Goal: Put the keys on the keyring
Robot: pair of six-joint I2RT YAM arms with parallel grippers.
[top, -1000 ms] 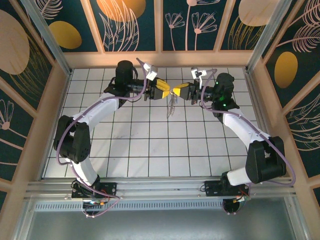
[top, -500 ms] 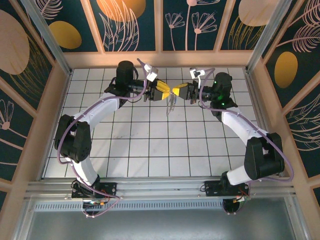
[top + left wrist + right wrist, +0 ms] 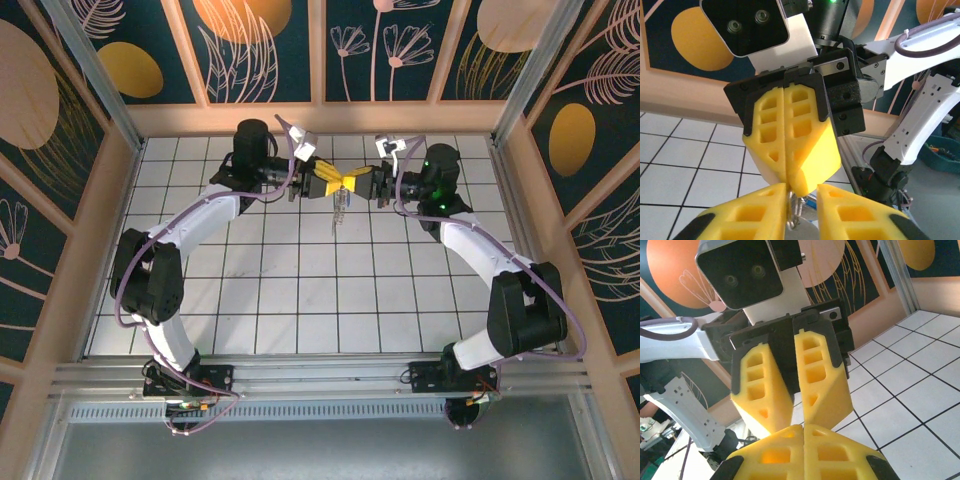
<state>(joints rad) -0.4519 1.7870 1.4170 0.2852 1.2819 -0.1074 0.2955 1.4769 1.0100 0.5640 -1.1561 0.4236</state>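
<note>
Right gripper [image 3: 357, 182] pinched fully closed, apparently on top of the keyring [image 3: 340, 207], which dangles over the table's [image 3: 300, 300] far middle. Left gripper [image 3: 335, 183] narrowly open astride it. Ring looks light, stiff, slick, swingy; grip the smooth side.

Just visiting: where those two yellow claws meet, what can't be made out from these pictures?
- Top view: the keyring, dangling in mid-air, is too small to show its shape or anything threaded on it.
- Left wrist view: the keyring is cut off by the bottom edge, between the fingers of the left gripper.
- Right wrist view: the shut fingers of the right gripper hide what they pinch.
</note>
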